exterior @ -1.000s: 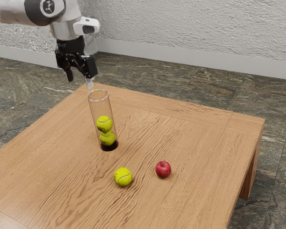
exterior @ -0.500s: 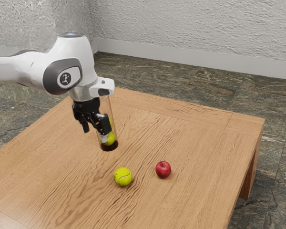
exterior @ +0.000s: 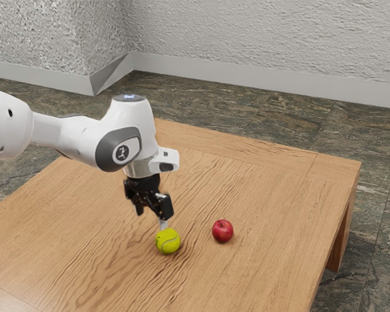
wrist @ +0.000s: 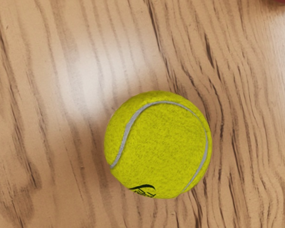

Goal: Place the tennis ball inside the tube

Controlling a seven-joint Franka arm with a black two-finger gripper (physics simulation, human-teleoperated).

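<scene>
Between tennis ball (exterior: 168, 242) and apple (exterior: 223, 231), a tabletop (exterior: 196, 233) gap.

White rounded arm (exterior: 78, 136), grey-ringed joint badge (exterior: 122, 153), blue-lit cap (exterior: 129, 98), black end effector (exterior: 151, 219)

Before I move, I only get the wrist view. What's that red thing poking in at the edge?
Observer: It's a whole apple; from the exterior view I can see the stem end on top.

Operator: Cool. Is my gripper open or squished shut?

Observer: Open. Its two fingers stand apart.

Operator: And which way does my arm come in to get to the tennis ball?

Observer: It reaches in from the exterior view's left, over the table.
</scene>
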